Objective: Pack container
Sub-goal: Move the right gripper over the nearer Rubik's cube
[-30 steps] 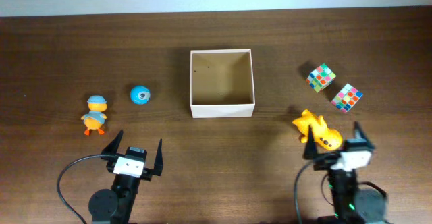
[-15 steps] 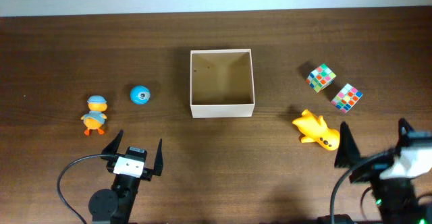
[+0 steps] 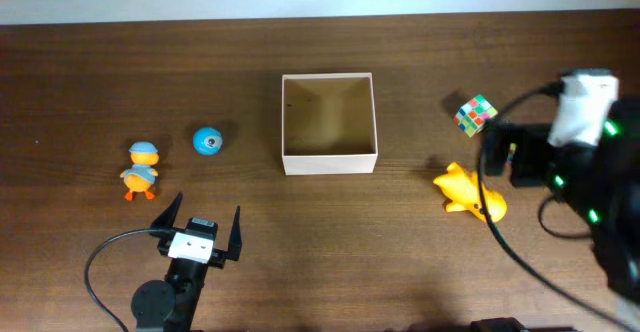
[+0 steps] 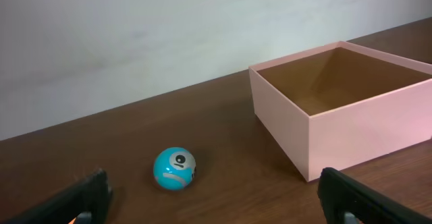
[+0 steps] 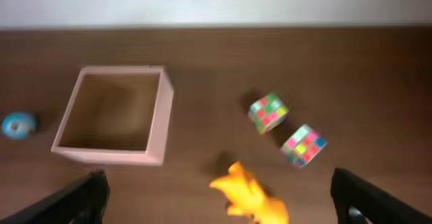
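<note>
The container (image 3: 330, 160), a white-walled open box with a tan inside, stands at the table's middle; it also shows in the left wrist view (image 4: 351, 126) and the right wrist view (image 5: 108, 154). It holds nothing. A blue ball (image 3: 207, 141) and an orange duck (image 3: 141, 168) lie to its left. A yellow toy (image 3: 468, 190) and a colour cube (image 3: 476, 114) lie to its right. My left gripper (image 3: 200, 227) is open and empty, low, in front of the ball (image 4: 175, 169). My right gripper (image 5: 217, 183) is open and empty, raised high above the yellow toy (image 5: 251, 198).
The right arm (image 3: 570, 162) hangs over the right side of the table and hides a second colour cube from the overhead camera. The right wrist view shows both cubes (image 5: 267, 112) (image 5: 303, 144) and the ball (image 5: 17, 125). A pale wall runs behind the table.
The right arm has risen from the front edge and swung back over the cubes, covering one of them. The left arm and all toys have not moved.
</note>
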Available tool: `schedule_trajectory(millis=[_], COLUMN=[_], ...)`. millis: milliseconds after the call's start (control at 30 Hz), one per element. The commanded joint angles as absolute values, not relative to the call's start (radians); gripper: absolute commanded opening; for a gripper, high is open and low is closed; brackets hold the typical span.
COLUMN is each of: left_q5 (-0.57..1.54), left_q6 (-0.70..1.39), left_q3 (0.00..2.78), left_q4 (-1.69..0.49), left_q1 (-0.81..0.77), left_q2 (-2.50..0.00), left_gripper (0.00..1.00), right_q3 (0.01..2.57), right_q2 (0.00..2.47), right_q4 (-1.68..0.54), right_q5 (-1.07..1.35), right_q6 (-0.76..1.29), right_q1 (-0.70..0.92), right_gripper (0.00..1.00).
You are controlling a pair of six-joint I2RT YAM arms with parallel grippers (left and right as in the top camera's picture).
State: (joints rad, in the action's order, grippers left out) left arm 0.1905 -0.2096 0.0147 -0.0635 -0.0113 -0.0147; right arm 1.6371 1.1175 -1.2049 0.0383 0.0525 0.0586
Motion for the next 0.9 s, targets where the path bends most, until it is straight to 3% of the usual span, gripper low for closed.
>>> schedule_trajectory(millis=[0,267,433,867], left_q5=[0.187,0.187,0.187,0.187], left_q6=[-0.222,-0.222,-0.222,-0.222], left_q3=[0.009,0.009,0.009,0.009], left_q4=[-0.064,-0.064,-0.064,-0.064], left_q1=[-0.006,-0.006,-0.006,-0.006], left_q2=[-0.005,-0.005,-0.005,-0.005], left_gripper=[0.99,0.99,0.99,0.99], right_q3=[1.651,1.651,1.651,1.639], right_q2=[1.201,1.45,1.603,1.808], right_q4=[-1.209,-1.223,-1.208,-1.287], right_q5=[0.094,-0.182,-0.195,0.046], right_q6=[0.061,0.549,0.708,0.739], right_q1=[0.051,0.027,-0.051,-0.323], right_gripper=[0.99,0.99,0.99,0.99])
